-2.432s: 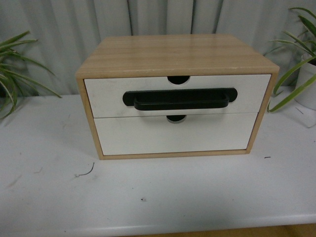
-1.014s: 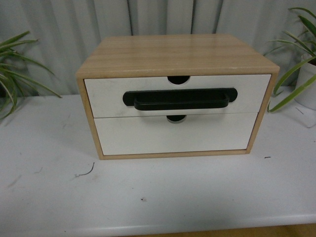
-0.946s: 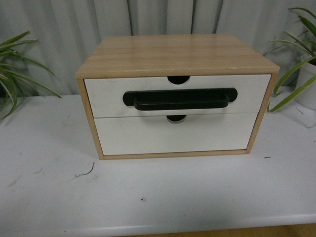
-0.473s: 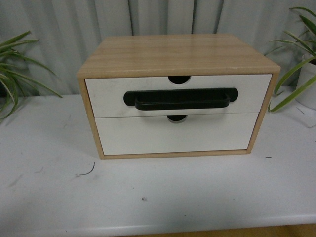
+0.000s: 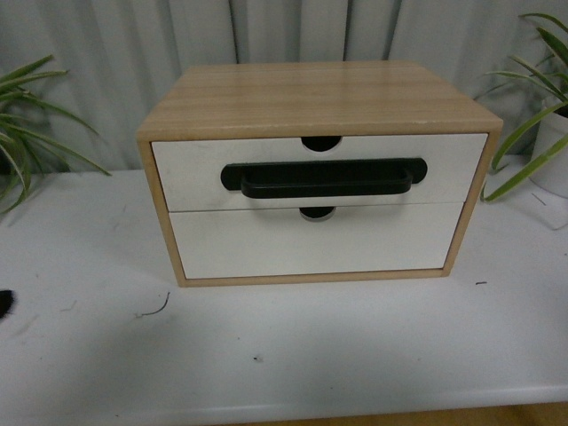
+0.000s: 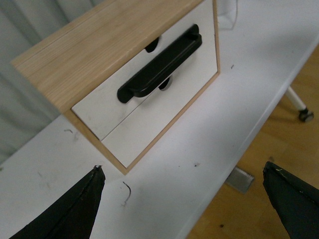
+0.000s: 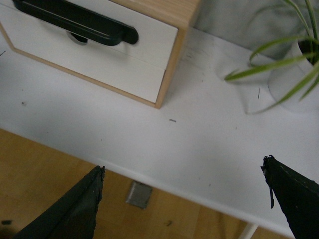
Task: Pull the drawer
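1. Grey curtain [image 5: 106, 53] hangs behind a white counter [image 5: 355, 346]. A leafy plant [image 5: 22, 133] sits at the far left and a potted plant [image 5: 552, 155] at the far right.
2. A wooden cabinet [image 5: 311, 98] stands mid-counter, front facing me.
3. The drawer [image 5: 191, 173] is the upper of two, white-fronted, with a long black handle [image 5: 324, 178] and a half-round notch [image 5: 320, 142] in its top rim. I read it as fully shut, flush with the cabinet frame.
4. The lower drawer [image 5: 311, 244] has no handle and is also flush.
5. The left end effector [image 6: 183, 168] hangs above the counter, out in front of the cabinet's left corner. Its wrist camera looks down at an angle across the front. Jaws are spread wide, the black fingers [image 6: 75, 209] hold nothing, and it is well apart from the handle.
6. The right end effector [image 7: 184, 164] hovers over the counter's front edge, off the cabinet's right corner, with wooden floor [image 7: 50, 169] showing between its fingers [image 7: 294, 194]. Jaws are spread wide and empty, and it touches nothing.
7. In the front view neither arm shows clearly. I see only a dark sliver [image 5: 3, 303] at the left edge and cannot tell what it is.
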